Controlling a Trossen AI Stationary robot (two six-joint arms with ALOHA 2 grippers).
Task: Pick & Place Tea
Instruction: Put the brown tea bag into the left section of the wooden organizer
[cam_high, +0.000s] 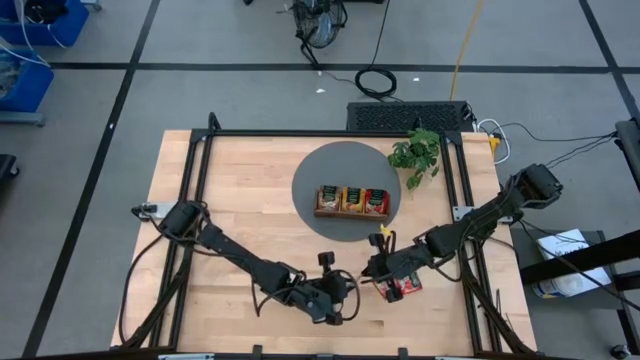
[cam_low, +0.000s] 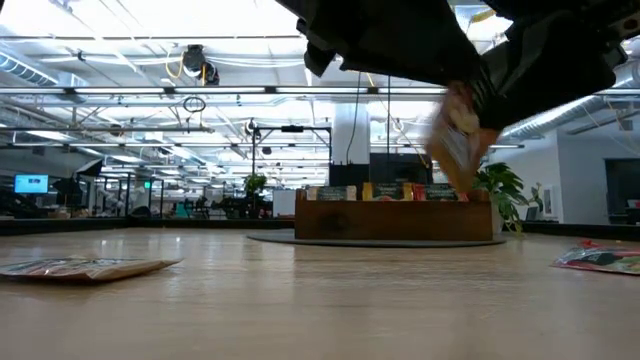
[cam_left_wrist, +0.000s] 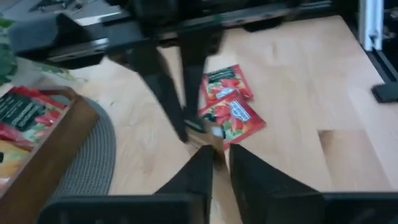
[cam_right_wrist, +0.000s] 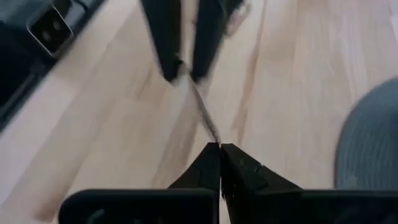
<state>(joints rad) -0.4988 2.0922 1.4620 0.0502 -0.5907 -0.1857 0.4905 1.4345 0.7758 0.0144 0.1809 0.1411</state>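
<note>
Pale wooden table (cam_high: 250, 210): we see a handover, right gripper (cam_right_wrist: 219, 148) clenched on thin beige tea packet (cam_right_wrist: 204, 115); left gripper (cam_right_wrist: 185, 71) barely parted, releasing. Next, carry to brown wooden tray (cam_high: 352, 212).

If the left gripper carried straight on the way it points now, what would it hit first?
The left gripper would most likely meet the right gripper, directly ahead and shut on the tea packet between them. Beyond that lie two red packets on the table, though depth is unclear.
</note>
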